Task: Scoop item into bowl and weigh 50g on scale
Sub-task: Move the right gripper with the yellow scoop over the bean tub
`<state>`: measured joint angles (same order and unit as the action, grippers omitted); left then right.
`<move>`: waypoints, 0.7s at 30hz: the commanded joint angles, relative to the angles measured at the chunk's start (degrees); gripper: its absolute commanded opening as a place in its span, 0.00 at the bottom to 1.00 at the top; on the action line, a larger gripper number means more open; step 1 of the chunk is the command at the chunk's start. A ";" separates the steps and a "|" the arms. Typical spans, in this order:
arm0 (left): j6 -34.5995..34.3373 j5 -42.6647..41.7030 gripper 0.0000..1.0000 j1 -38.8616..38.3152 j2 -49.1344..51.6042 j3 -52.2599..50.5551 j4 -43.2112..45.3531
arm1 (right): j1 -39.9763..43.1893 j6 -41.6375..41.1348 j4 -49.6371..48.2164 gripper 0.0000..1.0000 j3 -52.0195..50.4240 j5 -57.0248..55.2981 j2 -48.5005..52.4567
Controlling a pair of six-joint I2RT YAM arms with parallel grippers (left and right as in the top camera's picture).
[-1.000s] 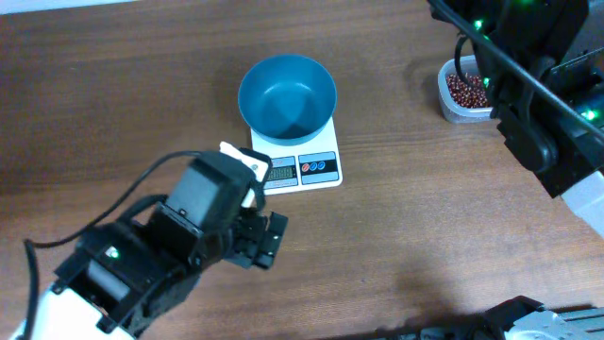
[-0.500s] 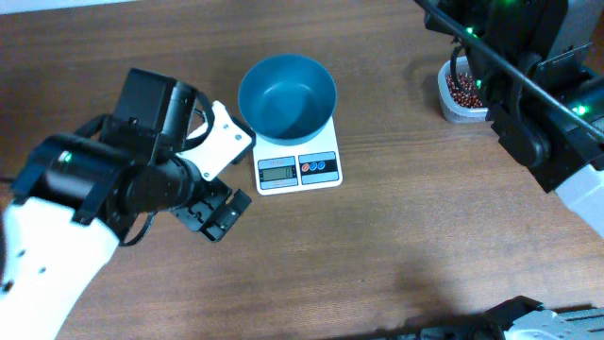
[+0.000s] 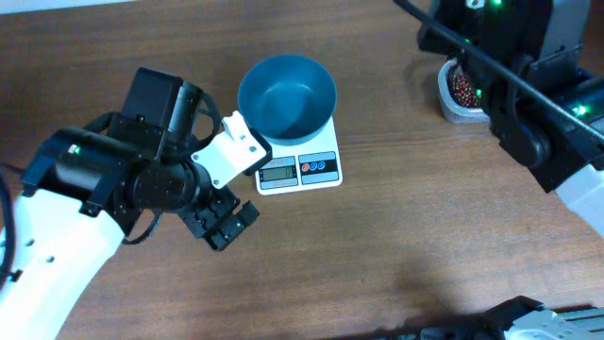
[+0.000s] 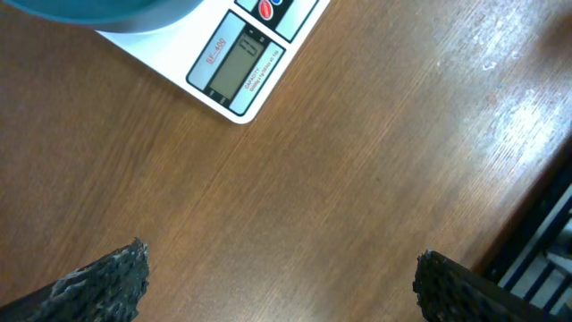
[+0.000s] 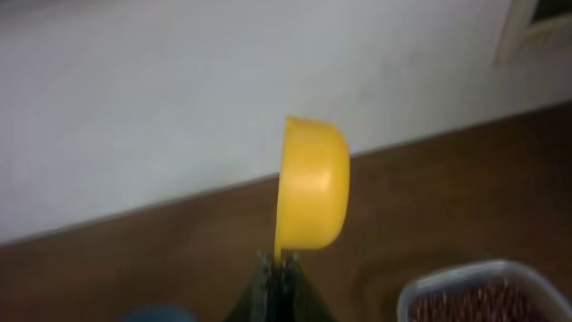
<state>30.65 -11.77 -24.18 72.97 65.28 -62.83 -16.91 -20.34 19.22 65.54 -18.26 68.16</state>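
The teal bowl [image 3: 287,94] stands on the white scale [image 3: 321,168], and its inside looks bare. Dark red-brown beans [image 3: 462,87], the item, fill a clear tub [image 3: 453,110] at the far right, partly under my right arm. My left gripper [image 3: 229,223] hovers open over bare wood just front-left of the scale, holding nothing. The left wrist view shows its fingertips [image 4: 116,277] wide apart, with the scale [image 4: 234,67] and bowl rim [image 4: 98,9] beyond. My right gripper [image 5: 279,261] is shut on the handle of a small yellow scoop [image 5: 313,192], raised left of the tub [image 5: 487,291].
The brown wooden table [image 3: 406,236] stretches around the scale. My right arm [image 3: 528,104] crosses the back right corner above the tub. A pale wall [image 5: 223,89] rises behind the table's far edge.
My left arm has swung from the front of the table up and left, and now sits slightly nearer the scale. It stayed open. The right arm shifted slightly, still holding the scoop.
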 commanded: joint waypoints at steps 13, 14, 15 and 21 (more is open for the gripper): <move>-5.29 2.12 0.99 0.35 -0.02 0.68 3.21 | 0.11 0.02 26.14 0.04 0.79 10.78 -23.32; -5.53 2.16 0.99 0.35 -0.02 0.68 3.17 | 0.11 0.24 27.12 0.04 0.79 10.75 -23.52; -5.51 2.14 0.99 0.35 -0.11 0.72 3.13 | 0.11 0.24 28.00 0.04 0.79 10.75 -23.50; -3.50 2.12 0.99 0.35 -4.20 6.25 -2.62 | 0.11 0.66 28.06 0.04 0.79 9.18 -23.45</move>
<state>26.13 -9.65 -24.18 72.27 67.37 -63.72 -16.91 -20.36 47.48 65.60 -7.84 44.93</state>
